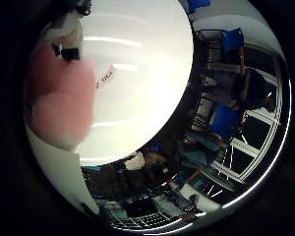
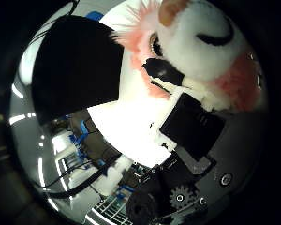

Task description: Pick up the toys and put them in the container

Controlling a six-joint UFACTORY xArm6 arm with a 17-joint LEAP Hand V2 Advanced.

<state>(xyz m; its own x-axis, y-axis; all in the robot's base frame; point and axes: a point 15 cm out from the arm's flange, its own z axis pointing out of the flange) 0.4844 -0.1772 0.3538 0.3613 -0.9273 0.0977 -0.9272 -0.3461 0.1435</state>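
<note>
**Plush toy pressed close against the palm above the white surface**

A pink and white plush toy (image 2: pixel 210 51) is filling a large part of the thumb side palm view, which means it is sitting very close to the palm. Its white face, a closed dark eye line, an orange beak-like tip and a fringe of pink fur are showing there. The hand (image 2: pixel 192 126) is reaching in beside it: black and white finger parts are lying directly against the toy's lower edge, with a dark fingertip (image 2: pixel 161 70) touching the pink fur. Geared and grey parts of the hand's body are showing further back in the same view.

From the little finger side, the toy is appearing as a soft pink mass next to a small black and white part of the hand, again tight against the camera. The fingers are curling around the toy and clamping it against the palm.

A white surface (image 1: pixel 137 73) is spreading out behind the toy, bright with reflected light, and a small tag or label (image 1: pixel 105 77) is lying on it near the toy. A black container (image 2: pixel 75 65) is standing on the same surface, right beside the toy in the thumb side view, with its dark wall facing the palm.
</note>
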